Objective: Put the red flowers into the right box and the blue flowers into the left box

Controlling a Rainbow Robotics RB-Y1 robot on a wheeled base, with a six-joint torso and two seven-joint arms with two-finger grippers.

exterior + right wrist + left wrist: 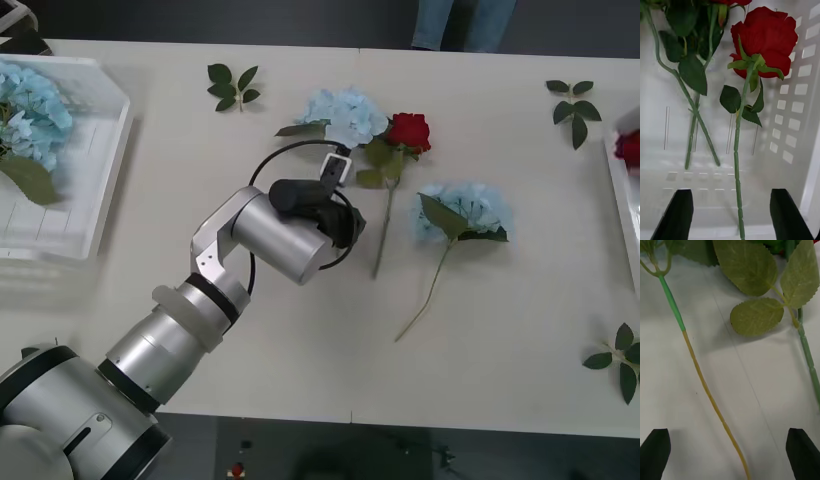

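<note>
My left arm reaches to the table's middle, its wrist over the stem of a blue flower. In the left wrist view my left gripper is open, and that thin yellow-green stem runs between its black fingers. Just right of it lies a red flower, its leaves close by. A second blue flower lies further right. The left box holds blue flowers. My right gripper hangs open over the right box, where a red flower lies with other stems.
Loose green leaf sprigs lie at the back left, back right and front right. The right box's edge shows at the table's right side. The table's front edge runs close below the arm.
</note>
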